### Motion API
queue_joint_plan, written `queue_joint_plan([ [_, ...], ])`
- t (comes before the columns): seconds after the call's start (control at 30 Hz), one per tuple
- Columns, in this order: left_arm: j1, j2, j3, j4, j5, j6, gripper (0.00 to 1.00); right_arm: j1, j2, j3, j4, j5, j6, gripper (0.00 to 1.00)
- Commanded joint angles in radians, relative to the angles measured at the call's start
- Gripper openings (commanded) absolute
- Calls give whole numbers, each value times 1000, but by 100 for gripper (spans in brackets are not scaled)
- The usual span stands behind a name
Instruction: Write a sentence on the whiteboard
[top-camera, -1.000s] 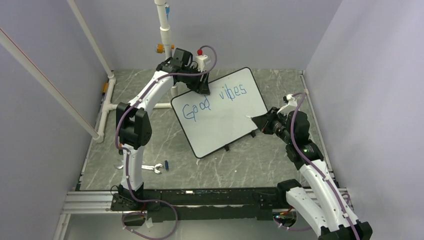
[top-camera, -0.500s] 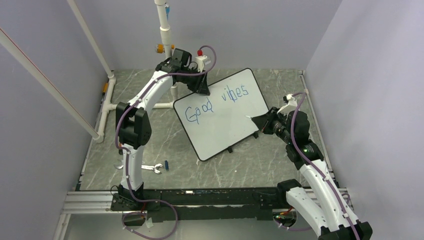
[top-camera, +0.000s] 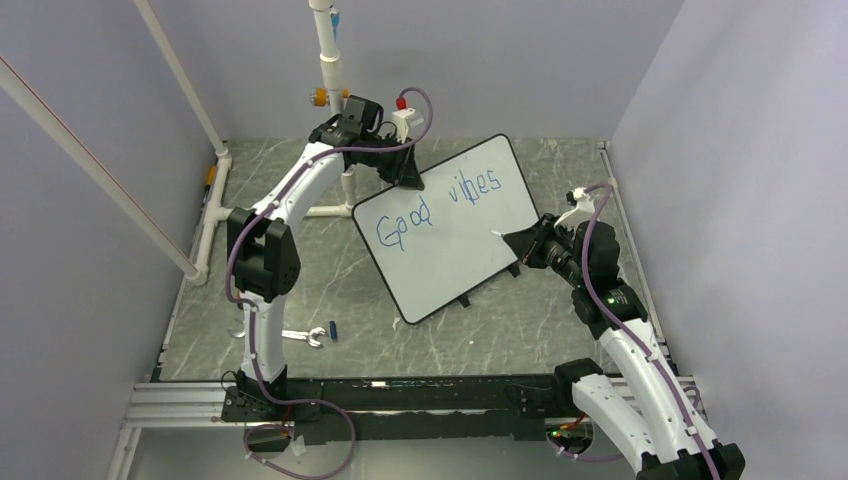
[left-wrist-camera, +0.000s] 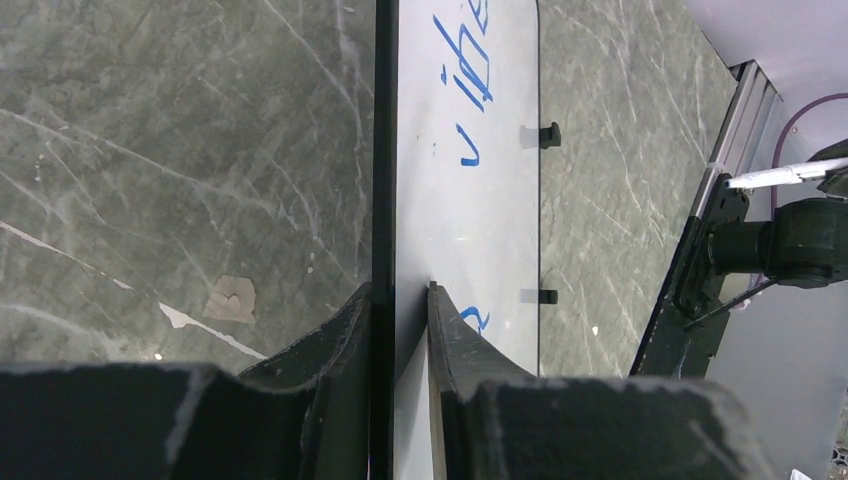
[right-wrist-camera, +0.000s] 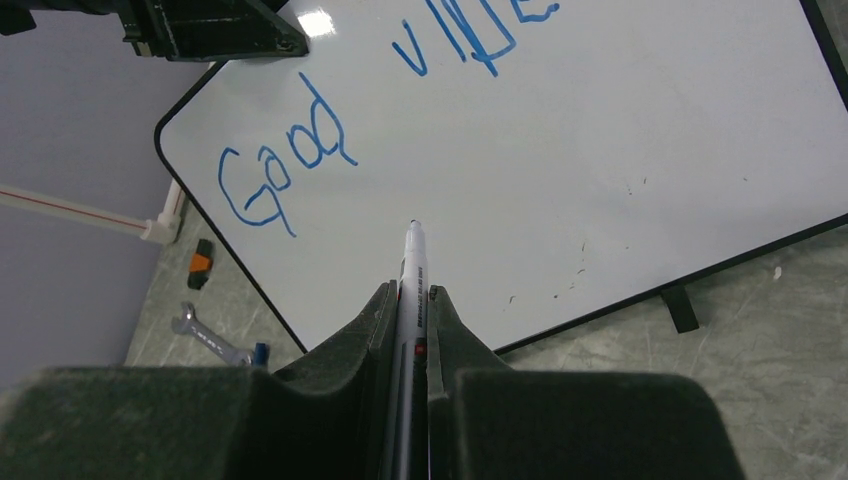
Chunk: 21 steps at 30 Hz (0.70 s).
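Left end effector (top-camera: 407, 178): narrowed onto the far edge of the large, flat, black-framed rectangular whiteboard (top-camera: 450, 262). In the left wrist view, dark fingers (left-wrist-camera: 340, 330) pressed on either side of that edge, one behind the frame, one on the white face. Board tilted above the grey marbled counter (top-camera: 300, 270), far edge raised, small black feet (top-camera: 463, 300) along the low near edge, seemingly resting on the counter, though hard to confirm. Blue handwritten lettering (top-camera: 403, 220) reading "Good vibes" across the upper part of the face.

Right end effector (top-camera: 508, 240): closed tight around the barrel of a white marker pen (right-wrist-camera: 412, 270), with the tip aimed at the bare white area below the lettering. Contact between tip and board not clear.

On the counter near the left arm's base: a silver open-ended wrench (top-camera: 303, 336), just beside a small blue piece (top-camera: 332, 328).
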<state>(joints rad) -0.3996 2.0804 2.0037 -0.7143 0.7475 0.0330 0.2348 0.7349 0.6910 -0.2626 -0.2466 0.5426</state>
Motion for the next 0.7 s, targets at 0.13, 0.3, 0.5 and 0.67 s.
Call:
queue_joint_plan([
  [0.13,-16,-124,8,15,-10,68,3,2,1,54,5,-22,4,0],
  [0.3,-21,-148,-7,-6,-81,102,0,3,6,60,-3,-16,5,0],
  [0.5,-33,-171,-32,12,-107,96,0,3,1,77,-32,0,-1,0],
  [0.67,-54,-190,-64,27,-152,72,0,3,10,88,-45,16,-12,0],
])
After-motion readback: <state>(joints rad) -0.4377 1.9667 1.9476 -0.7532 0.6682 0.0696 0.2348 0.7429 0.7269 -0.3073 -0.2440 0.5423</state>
